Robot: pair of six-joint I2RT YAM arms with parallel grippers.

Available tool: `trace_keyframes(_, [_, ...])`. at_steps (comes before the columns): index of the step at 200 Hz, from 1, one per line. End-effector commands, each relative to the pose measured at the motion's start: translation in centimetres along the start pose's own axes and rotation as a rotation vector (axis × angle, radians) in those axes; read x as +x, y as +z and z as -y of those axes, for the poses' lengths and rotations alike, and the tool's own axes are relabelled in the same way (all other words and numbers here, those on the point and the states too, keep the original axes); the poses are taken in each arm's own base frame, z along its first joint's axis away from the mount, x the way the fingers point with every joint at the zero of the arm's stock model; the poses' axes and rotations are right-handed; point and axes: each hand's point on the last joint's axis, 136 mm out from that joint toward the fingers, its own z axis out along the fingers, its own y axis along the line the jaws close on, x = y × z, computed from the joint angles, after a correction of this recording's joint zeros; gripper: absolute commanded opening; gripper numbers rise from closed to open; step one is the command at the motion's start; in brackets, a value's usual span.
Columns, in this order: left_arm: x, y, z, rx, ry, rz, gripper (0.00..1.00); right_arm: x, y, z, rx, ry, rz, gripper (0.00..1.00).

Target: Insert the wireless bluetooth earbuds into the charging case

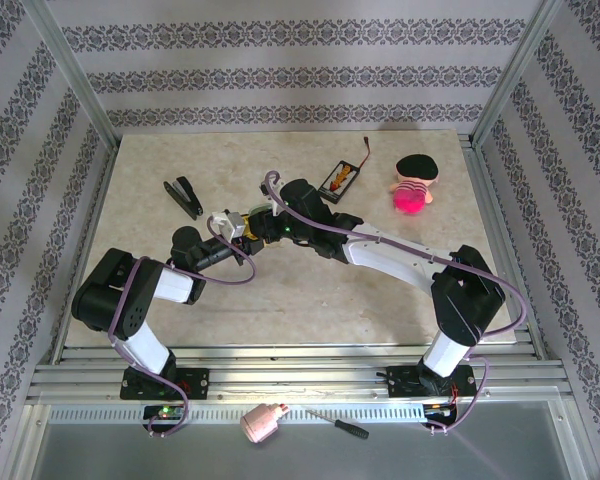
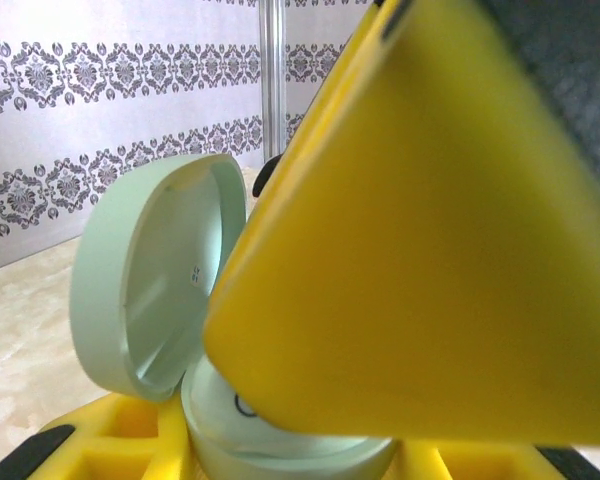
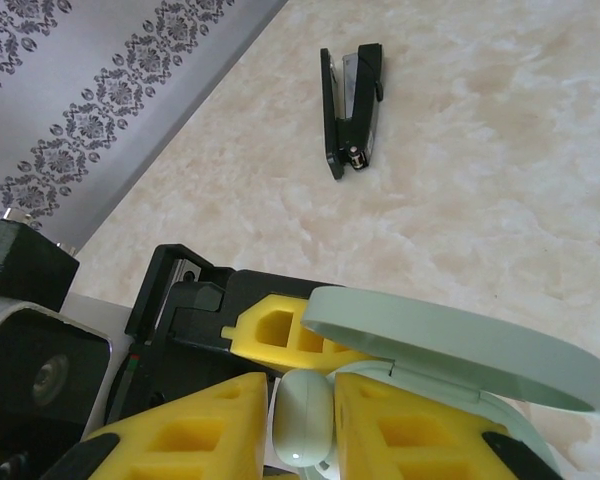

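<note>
My left gripper [image 2: 290, 455] is shut on the base of the mint-green charging case [image 2: 280, 440], held above the table with its lid [image 2: 145, 290] swung open. In the right wrist view the lid [image 3: 460, 345] lies to the right of my right gripper [image 3: 302, 400]. That gripper's yellow fingers are partly open around a pale whitish earbud [image 3: 302, 425], right over the case's open base. One right finger [image 2: 430, 250] blocks most of the left wrist view and hides the case's pockets. Both grippers meet near the table's middle left [image 1: 248, 225].
A black stapler [image 3: 352, 110] lies on the marble table [image 1: 310, 290] at the back left. A black battery holder with wires [image 1: 338, 180] and a pink plush doll [image 1: 413, 183] sit at the back. A pink bottle [image 1: 263, 423] and a screwdriver [image 1: 338, 424] lie on the front rail.
</note>
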Motion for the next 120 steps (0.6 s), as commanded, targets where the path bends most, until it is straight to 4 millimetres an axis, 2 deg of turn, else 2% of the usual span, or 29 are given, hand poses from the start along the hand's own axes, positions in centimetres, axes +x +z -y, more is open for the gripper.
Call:
trace_keyframes(1, [-2.1,0.5,-0.2,-0.002,0.069,0.067,0.18,-0.1,-0.8,1.0,0.048,0.009,0.013,0.26])
trace_keyframes(83, [-1.8,0.5,-0.3,-0.013,0.072,0.060,0.18,-1.4,-2.7,0.5,0.059,-0.012,0.062,0.40])
trace_keyframes(120, [-1.5,0.3,-0.5,-0.029,0.096,0.052,0.17,-2.2,-4.1,-0.4,0.039,-0.038,0.101,0.48])
